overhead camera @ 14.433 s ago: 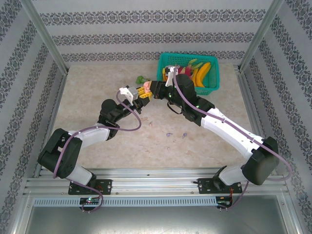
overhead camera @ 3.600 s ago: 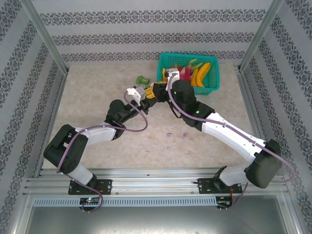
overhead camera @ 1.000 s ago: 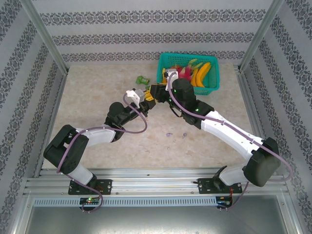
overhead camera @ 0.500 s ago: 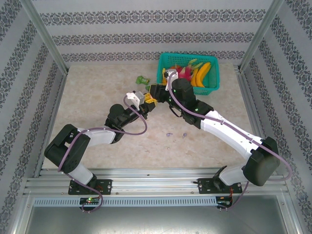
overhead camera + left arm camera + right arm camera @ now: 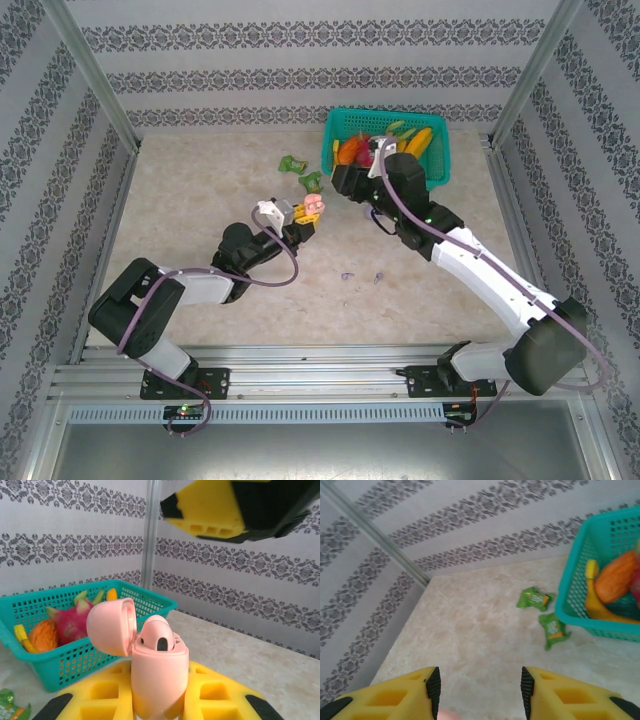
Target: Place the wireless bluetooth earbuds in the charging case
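Observation:
My left gripper (image 5: 303,217) (image 5: 159,702) is shut on a pale pink charging case (image 5: 314,205) (image 5: 159,680), held upright with its lid (image 5: 111,626) hinged open. A pink earbud (image 5: 156,636) sits in the case's well. My right gripper (image 5: 345,181) (image 5: 477,685) stands open above and just behind the case, nothing between its yellow fingers (image 5: 210,510). A pink blur of the case (image 5: 441,715) shows at the bottom of the right wrist view. Two tiny purple earbuds (image 5: 347,275) (image 5: 378,278) lie on the table in front of the arms.
A teal basket (image 5: 440,172) (image 5: 75,665) (image 5: 567,611) of fruit stands at the back right, close behind my right gripper. Two green wrappers (image 5: 292,163) (image 5: 313,181) (image 5: 535,599) (image 5: 552,628) lie left of it. The walls and metal posts ring the table.
My right gripper has drawn back from the case toward the basket and its jaws have opened wider. My left gripper, still holding the case, has shifted slightly nearer.

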Robot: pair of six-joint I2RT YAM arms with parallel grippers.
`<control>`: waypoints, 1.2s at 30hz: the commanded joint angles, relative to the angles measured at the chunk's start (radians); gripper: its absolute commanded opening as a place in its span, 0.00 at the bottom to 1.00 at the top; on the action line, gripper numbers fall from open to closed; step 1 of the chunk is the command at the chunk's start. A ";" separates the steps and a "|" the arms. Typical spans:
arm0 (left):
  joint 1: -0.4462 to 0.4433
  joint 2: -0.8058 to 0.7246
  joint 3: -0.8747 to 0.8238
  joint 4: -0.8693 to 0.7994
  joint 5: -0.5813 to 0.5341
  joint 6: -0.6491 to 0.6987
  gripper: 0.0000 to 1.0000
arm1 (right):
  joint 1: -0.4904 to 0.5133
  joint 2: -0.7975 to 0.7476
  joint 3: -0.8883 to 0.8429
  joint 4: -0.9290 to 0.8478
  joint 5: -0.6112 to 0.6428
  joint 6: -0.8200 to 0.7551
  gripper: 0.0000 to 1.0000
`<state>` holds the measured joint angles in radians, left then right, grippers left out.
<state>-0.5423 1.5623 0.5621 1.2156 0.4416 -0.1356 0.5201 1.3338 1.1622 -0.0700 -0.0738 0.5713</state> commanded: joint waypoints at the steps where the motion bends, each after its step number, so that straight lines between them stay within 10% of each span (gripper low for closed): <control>1: -0.011 -0.078 -0.010 0.003 0.066 -0.025 0.00 | -0.058 0.075 0.032 -0.106 -0.137 0.034 0.48; 16: -0.011 -0.158 -0.016 -0.092 0.110 -0.041 0.00 | -0.074 0.343 0.233 -0.194 -0.380 -0.032 0.42; 36: -0.012 -0.075 0.004 -0.076 0.063 -0.053 0.00 | -0.005 0.116 0.083 -0.236 -0.320 -0.095 0.37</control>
<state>-0.5499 1.4593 0.5472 1.1378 0.5209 -0.1661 0.5011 1.5078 1.2655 -0.3107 -0.3973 0.4942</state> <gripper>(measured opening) 0.201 0.371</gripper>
